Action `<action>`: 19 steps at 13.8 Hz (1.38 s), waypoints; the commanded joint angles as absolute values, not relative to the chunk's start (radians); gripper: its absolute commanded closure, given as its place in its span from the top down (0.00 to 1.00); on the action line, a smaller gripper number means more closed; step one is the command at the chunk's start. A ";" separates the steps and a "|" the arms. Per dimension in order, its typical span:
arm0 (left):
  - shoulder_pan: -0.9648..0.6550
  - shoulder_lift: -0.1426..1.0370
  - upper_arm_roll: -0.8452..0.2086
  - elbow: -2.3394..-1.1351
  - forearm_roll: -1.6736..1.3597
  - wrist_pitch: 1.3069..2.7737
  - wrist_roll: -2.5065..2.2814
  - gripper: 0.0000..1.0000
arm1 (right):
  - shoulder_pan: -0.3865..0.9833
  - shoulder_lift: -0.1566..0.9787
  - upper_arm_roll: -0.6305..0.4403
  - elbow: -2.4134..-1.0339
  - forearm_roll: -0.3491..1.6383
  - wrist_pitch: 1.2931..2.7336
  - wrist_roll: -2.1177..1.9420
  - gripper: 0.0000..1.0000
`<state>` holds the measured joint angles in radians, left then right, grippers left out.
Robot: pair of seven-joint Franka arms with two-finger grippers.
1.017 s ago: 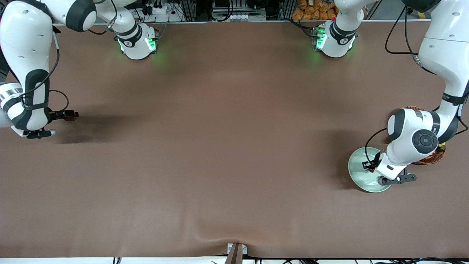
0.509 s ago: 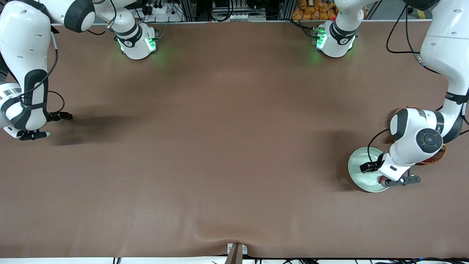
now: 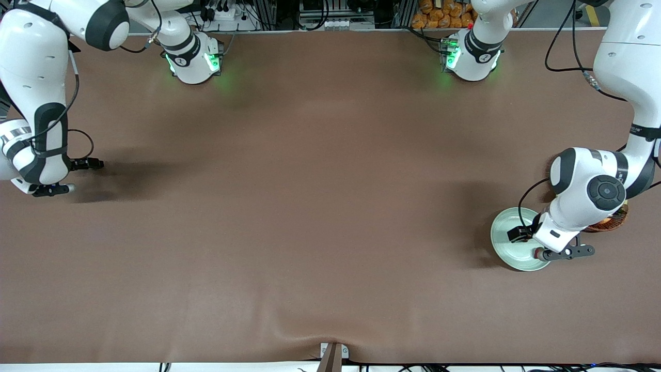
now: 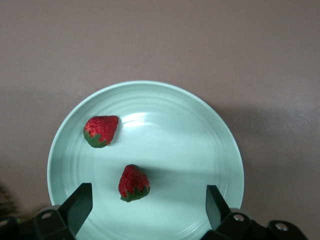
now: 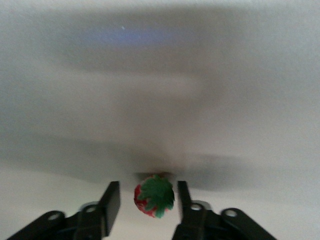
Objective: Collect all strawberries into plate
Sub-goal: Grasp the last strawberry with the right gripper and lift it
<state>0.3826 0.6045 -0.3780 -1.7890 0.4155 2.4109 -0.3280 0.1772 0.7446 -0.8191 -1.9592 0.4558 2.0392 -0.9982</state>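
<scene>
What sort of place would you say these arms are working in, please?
Most likely a robotics lab bench, not a kitchen: two arm bases bolted along a brown-covered table, loose cables and equipment racks along its edge, and props such as a plate of strawberries.

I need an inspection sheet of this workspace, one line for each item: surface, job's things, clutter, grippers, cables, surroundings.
Surface: brown table cover, with a ripple at the edge nearest the front camera.
Job's things: mint-green plate at the left arm's end holds two strawberries; third strawberry lies at the right arm's end.
Clutter: wicker basket beside the plate, mostly hidden by the left arm.
Grippers: left gripper open, over the plate; right gripper low over the table, fingers on either side of the third strawberry, small gaps showing.
Cables: black cables hang along both arms.
Surroundings: equipment and orange objects past the table's edge by the bases.
</scene>
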 commanded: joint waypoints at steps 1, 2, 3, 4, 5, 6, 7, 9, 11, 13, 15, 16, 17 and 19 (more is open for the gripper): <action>0.388 0.546 -0.397 -1.833 0.430 2.405 -0.353 1.00 | 0.159 0.738 -0.801 -1.944 0.437 2.016 -1.019 0.00; 0.390 0.546 -0.397 -1.835 0.430 2.404 -0.351 1.00 | 0.163 0.732 -0.802 -1.930 0.436 1.982 -1.008 0.00; 0.390 0.545 -0.399 -1.836 0.430 2.404 -0.353 1.00 | 0.164 0.733 -0.802 -1.899 0.436 1.939 -1.002 0.00; 0.388 0.545 -0.411 -1.838 0.426 2.402 -0.365 1.00 | 0.166 0.733 -0.801 -1.864 0.436 1.890 -0.996 0.00; 0.390 0.545 -0.422 -1.838 0.428 2.402 -0.391 1.00 | 0.176 0.733 -0.799 -1.830 0.436 1.847 -0.970 0.00; 0.388 0.545 -0.429 -1.836 0.428 2.402 -0.415 1.00 | 0.190 0.733 -0.799 -1.791 0.436 1.797 -0.941 0.00; 0.388 0.545 -0.449 -1.836 0.426 2.402 -0.434 1.00 | 0.210 0.733 -0.798 -1.751 0.436 1.740 -0.904 0.00; 0.390 0.535 -0.468 -1.838 0.426 2.370 -0.475 1.00 | 0.259 0.735 -0.796 -1.679 0.443 1.698 -0.815 0.00; 0.388 0.531 -0.480 -1.835 0.425 2.344 -0.485 1.00 | 0.333 0.733 -0.796 -1.602 0.456 1.611 -0.683 0.00; 0.391 0.532 -0.489 -1.835 0.425 2.342 -0.489 1.00 | 0.391 0.733 -0.770 -1.530 0.512 1.533 -0.507 0.00; 0.388 0.532 -0.492 -1.836 0.425 2.342 -0.511 1.00 | 0.452 0.732 -0.752 -1.482 0.561 1.517 -0.322 0.00; 0.388 0.532 -0.495 -1.836 0.425 2.342 -0.524 1.00 | 0.484 0.732 -0.746 -1.477 0.601 1.517 -0.245 0.00; 0.388 0.531 -0.503 -1.835 0.425 2.342 -0.528 1.00 | 0.515 0.732 -0.741 -1.477 0.653 1.517 -0.176 0.00; 0.390 0.522 -0.505 -1.835 0.425 2.341 -0.534 1.00 | 0.586 0.732 -0.735 -1.467 0.747 1.519 -0.002 0.00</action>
<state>0.3819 0.5631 -0.4959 -1.8103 0.4155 2.3531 -0.5106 0.5459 0.7368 -0.7385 -1.4812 0.6801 1.5338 -0.1387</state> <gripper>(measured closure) 0.000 0.678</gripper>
